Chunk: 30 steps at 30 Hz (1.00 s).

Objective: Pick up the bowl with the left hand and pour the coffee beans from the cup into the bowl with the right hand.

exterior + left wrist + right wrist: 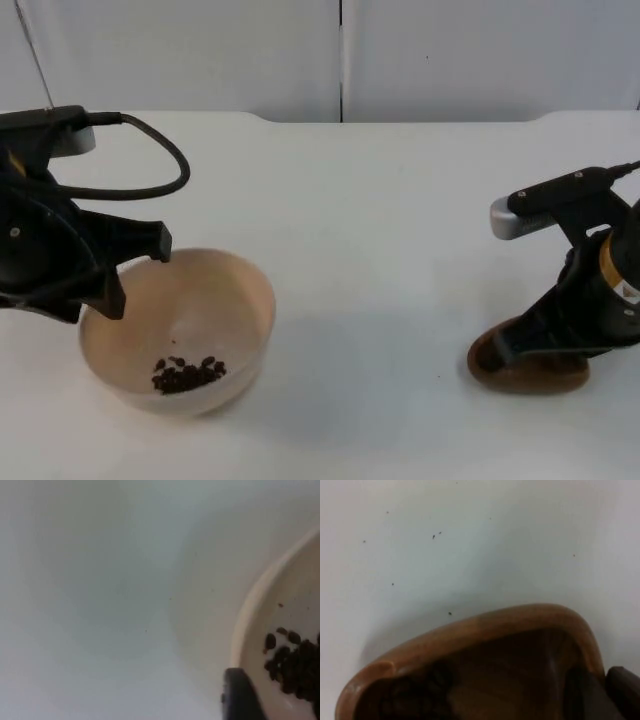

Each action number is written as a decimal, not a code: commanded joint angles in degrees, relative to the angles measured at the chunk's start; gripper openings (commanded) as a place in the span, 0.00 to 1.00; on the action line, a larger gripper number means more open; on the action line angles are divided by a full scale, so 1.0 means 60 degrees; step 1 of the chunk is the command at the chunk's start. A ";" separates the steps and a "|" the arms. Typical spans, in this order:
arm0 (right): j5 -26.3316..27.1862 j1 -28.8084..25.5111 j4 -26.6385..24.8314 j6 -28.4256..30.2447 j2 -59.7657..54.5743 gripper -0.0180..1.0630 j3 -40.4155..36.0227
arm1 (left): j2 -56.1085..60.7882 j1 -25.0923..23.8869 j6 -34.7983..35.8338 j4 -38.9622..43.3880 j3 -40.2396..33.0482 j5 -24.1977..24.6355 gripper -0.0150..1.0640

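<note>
Left gripper [135, 280] open above cream bowl [200, 300] rim at 9 o'clock; coffee beans [187, 375] inside. Right gripper [505, 350] pinching wooden cup [530, 372] rim. Risk: thin rim grip slips, bowl tilts, beans spill.

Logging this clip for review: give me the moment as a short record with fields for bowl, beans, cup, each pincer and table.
bowl: cream round bowl on the table's left side
beans: dark coffee beans heaped in the bowl's near part
cup: brown wooden cup on the table's right side; inside looks dark, contents unclear
left pincer: at the bowl's far-left rim, one finger outside the wall
right pincer: at the cup's rim, finger beside it
table: white table top
</note>
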State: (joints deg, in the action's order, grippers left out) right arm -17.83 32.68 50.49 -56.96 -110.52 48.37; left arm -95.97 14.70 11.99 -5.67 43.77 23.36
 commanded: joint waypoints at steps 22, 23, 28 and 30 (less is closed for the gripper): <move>-0.0074 -0.0018 -0.0028 -0.0356 0.1238 0.67 -0.0009 | 0.1369 -0.0021 0.0048 0.0130 -0.0024 -0.0226 0.62; -0.0143 -0.0018 -0.0122 -0.0327 0.1637 0.67 -0.0009 | 0.1603 -0.0021 0.0048 0.0130 -0.0024 -0.0204 0.62; -0.0410 0.0000 -0.0860 0.0819 0.3773 0.67 -0.0009 | 0.3100 -0.0021 0.0048 0.0130 -0.0024 -0.0104 0.62; -0.0435 0.0001 -0.1103 0.1168 0.4232 0.67 -0.0009 | 0.3514 -0.0021 0.0048 0.0110 -0.0024 -0.0032 0.62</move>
State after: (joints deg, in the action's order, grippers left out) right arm -19.68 32.68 45.44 -52.72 -88.35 48.25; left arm -77.41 14.70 11.99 -5.12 43.75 22.90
